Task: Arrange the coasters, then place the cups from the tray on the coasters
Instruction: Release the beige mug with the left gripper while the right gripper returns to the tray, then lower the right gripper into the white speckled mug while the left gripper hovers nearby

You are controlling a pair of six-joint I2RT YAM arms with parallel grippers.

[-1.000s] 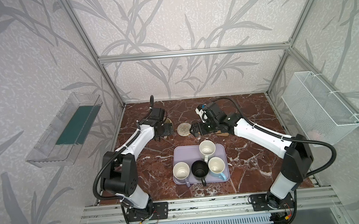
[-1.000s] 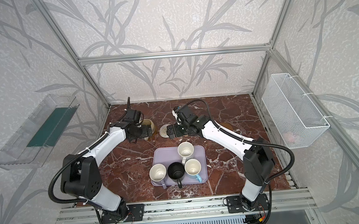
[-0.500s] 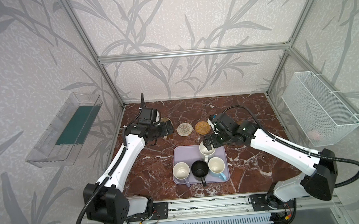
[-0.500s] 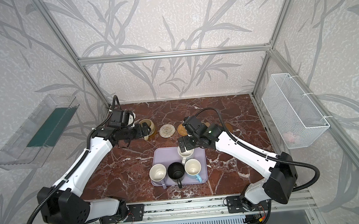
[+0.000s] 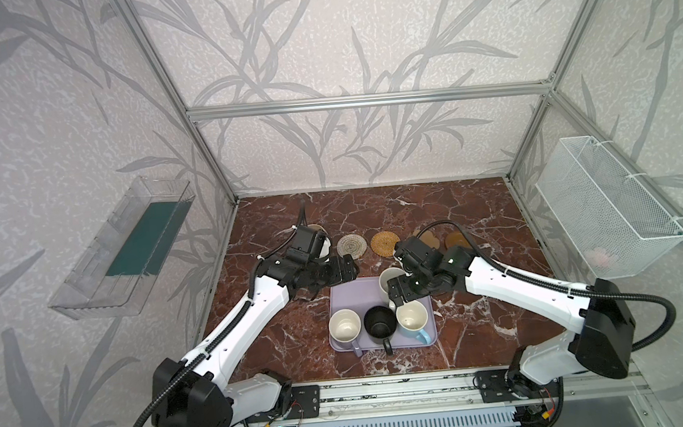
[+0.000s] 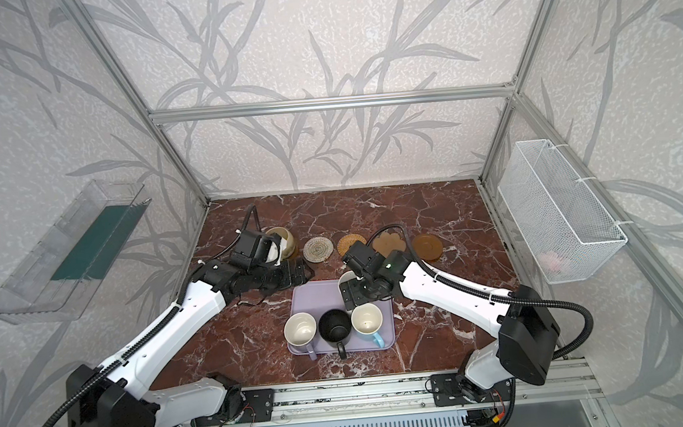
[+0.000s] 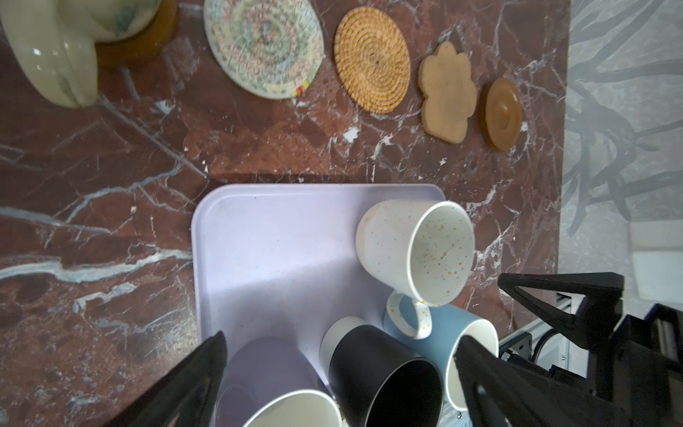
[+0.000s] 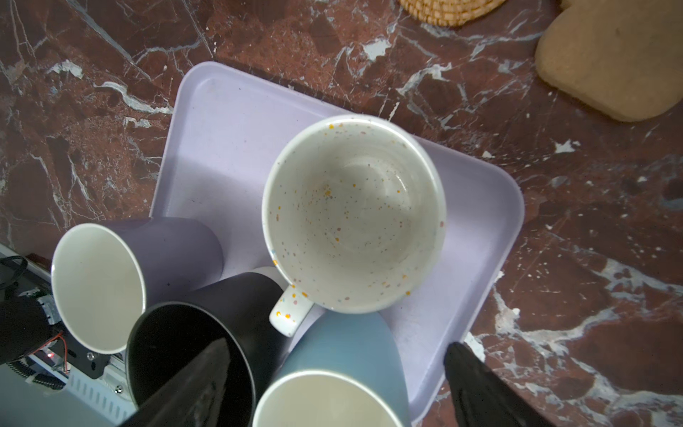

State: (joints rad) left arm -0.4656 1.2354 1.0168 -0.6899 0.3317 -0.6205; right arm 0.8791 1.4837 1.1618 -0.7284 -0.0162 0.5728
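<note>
Right wrist shows white cup (image 8: pixel 353 214) beyond spread jaws.

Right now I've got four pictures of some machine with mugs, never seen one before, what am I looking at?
It is a two-armed robot; each arm ends in a gripper. Two pictures look down on the whole table; the other two come from cameras on the wrists. On the marble lies a lilac tray carrying a white speckled mug, lilac mug, black mug and light blue mug. Behind it runs a row of coasters; a beige mug already stands on the leftmost. The left gripper and right gripper are open, holding nothing.
</note>
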